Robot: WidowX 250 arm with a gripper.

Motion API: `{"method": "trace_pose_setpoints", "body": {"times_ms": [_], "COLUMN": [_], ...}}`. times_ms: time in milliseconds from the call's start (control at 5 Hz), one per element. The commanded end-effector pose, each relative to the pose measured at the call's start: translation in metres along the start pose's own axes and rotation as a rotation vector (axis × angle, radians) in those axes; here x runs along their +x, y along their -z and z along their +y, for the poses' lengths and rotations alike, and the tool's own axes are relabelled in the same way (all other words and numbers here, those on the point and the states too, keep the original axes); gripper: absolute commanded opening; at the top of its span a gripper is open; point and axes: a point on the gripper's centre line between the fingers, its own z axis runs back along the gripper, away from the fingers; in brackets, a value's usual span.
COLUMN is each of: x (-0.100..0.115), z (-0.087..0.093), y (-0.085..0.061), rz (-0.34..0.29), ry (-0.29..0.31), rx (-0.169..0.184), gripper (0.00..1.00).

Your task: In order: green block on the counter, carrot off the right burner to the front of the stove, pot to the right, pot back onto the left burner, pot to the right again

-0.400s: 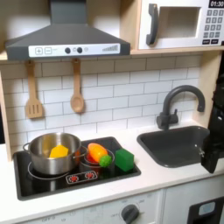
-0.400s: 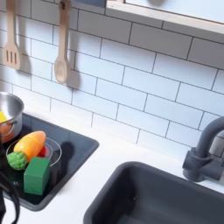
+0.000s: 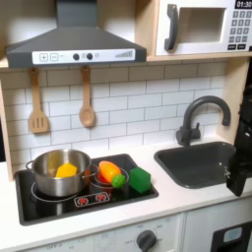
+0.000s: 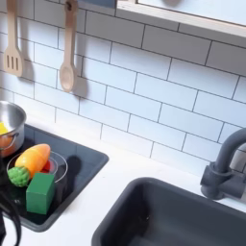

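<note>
The green block (image 3: 140, 179) (image 4: 40, 193) stands on the black stove (image 3: 59, 205) (image 4: 82, 163) at its right edge, just right of the right burner. On that burner lies the carrot (image 3: 106, 172) (image 4: 34, 159), its light green tip toward the front and close to the block. The steel pot (image 3: 47, 183) (image 4: 8, 142) sits on the left burner with a yellow food piece (image 3: 66, 170) inside. A dark shape at the first exterior view's right edge looks like my gripper (image 3: 239, 169), far from the stove, beyond the sink. Its fingers cannot be made out.
The off-white counter (image 3: 187, 197) (image 4: 115, 183) surrounds the stove. A dark sink (image 3: 197, 162) (image 4: 183, 216) with a black faucet (image 3: 197, 118) (image 4: 226, 173) lies to the right. A spatula and a wooden spoon (image 3: 87, 103) hang on the tiled wall. Black cables (image 4: 8, 216) cross the second exterior view's lower left.
</note>
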Motion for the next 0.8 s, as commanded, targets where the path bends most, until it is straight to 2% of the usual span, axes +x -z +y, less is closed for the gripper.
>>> {"method": "trace_pose_setpoints", "body": {"times_ms": [0,200,600], "x": [0.009,0.014,0.029], "z": [0.006,0.013,0.018], "y": [0.003,0.004,0.004], "rz": [-0.001,0.002,-0.003], "ry": [-0.016,-0.065,-0.113], "rx": [-0.007,-0.019,-0.052], "gripper": [1.0,1.0,1.0]}}
